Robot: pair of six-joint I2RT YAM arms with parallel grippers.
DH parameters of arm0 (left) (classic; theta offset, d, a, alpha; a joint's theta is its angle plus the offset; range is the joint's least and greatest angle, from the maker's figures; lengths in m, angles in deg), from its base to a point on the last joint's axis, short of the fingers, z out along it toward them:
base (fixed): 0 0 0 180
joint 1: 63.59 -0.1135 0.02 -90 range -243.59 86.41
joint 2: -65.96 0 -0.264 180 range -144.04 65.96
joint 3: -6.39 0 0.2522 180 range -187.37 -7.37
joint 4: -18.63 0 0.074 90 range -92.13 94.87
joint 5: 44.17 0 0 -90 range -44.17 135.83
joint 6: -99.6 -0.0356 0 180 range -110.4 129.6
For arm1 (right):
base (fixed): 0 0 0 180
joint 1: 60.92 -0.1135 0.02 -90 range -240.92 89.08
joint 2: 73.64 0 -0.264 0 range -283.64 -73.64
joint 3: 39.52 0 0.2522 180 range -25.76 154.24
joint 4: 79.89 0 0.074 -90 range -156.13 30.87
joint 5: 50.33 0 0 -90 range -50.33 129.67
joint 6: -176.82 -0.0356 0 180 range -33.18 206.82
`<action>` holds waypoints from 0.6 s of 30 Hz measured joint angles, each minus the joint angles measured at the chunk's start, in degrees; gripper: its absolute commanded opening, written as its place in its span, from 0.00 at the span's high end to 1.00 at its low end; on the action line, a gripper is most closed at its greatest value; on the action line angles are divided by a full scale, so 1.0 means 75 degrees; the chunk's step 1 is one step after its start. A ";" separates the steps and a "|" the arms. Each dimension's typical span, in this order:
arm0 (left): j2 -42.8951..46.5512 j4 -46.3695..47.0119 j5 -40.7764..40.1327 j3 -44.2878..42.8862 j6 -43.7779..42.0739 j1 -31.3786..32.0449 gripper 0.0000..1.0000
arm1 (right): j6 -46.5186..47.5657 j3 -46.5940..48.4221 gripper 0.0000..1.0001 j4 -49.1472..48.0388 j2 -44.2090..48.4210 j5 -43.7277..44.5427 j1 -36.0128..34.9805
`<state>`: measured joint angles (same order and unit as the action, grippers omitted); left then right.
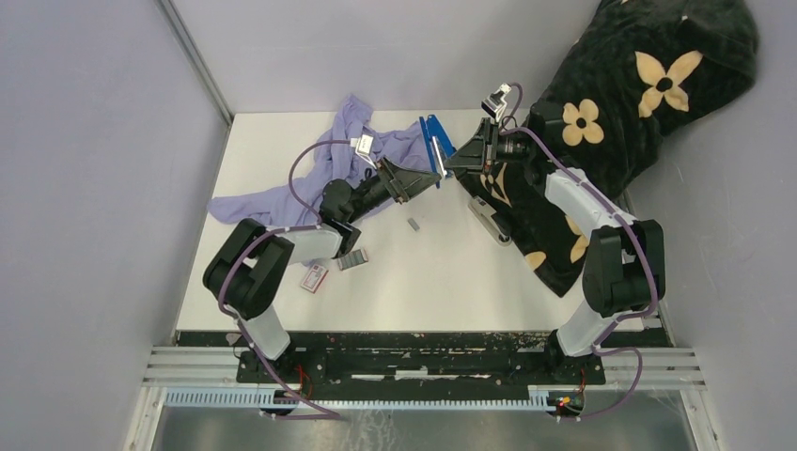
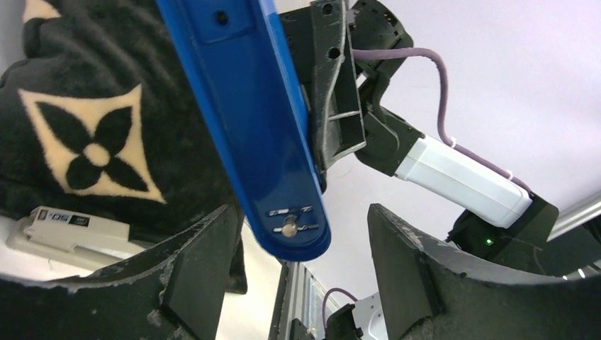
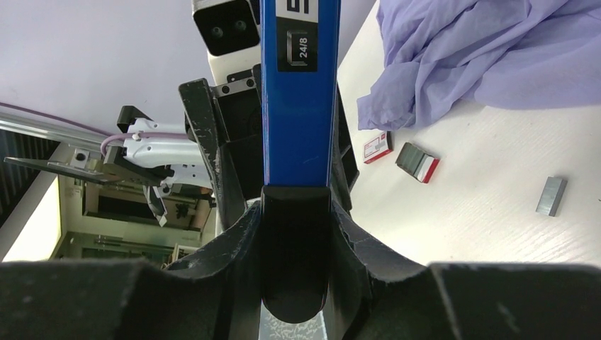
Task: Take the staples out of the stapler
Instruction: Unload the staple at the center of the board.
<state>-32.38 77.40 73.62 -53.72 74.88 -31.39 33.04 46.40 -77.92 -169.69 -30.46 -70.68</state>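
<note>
- From overhead we see the blue stapler [image 1: 434, 146] lifted off the table [image 1: 442, 282], at 12 o'clock of the bare white patch. The right gripper [image 1: 455, 158] meets it from 3 o'clock and the left gripper [image 1: 419, 180] from 7 o'clock.
- Only the right wrist view shows us the grip: the right fingers [image 3: 234, 234] are clamped on the stapler's dark end (its label reads 24/8).
- Only the left wrist view shows us the left fingers [image 2: 191, 269] standing wide, one on each side of the stapler's rounded tip, with a gap on both sides.
- The staples [image 1: 413, 224], one short grey strip, lie flat on bare tabletop at 6 o'clock of the stapler, apart from everything.
- At the edges, a purple cloth [image 1: 320, 178] covers 10 o'clock. A black flowered blanket [image 1: 611, 113] overlaps the right edge, with a white stapler [image 1: 489, 218] at its hem.
- A red-and-white box [image 1: 314, 276] and a grey-and-red box [image 1: 352, 259] lie at 8 o'clock, beside the left arm.
</note>
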 measured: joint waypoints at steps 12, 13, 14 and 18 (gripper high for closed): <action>-0.0659 0.0405 0.0460 -0.0551 0.0495 -0.0003 0.48 | 0.0006 -0.0003 0.99 -0.0079 0.0000 -0.0070 -0.0038; -0.0685 0.0411 0.0504 -0.0580 0.0513 -0.0006 0.50 | 0.0009 -0.0003 0.99 -0.0076 0.0000 -0.0073 -0.0044; -0.0705 0.0411 0.0536 -0.0618 0.0530 -0.0012 0.54 | 0.0020 -0.0003 0.99 -0.0079 0.0000 -0.0073 -0.0041; -0.0807 0.0414 0.0650 -0.0723 0.0653 -0.0038 0.96 | 0.0166 -0.0003 0.99 -0.0137 0.0003 -0.0064 -0.0038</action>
<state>-38.44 80.51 78.49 -59.14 79.78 -31.67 34.29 46.38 -78.95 -169.67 -30.94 -70.97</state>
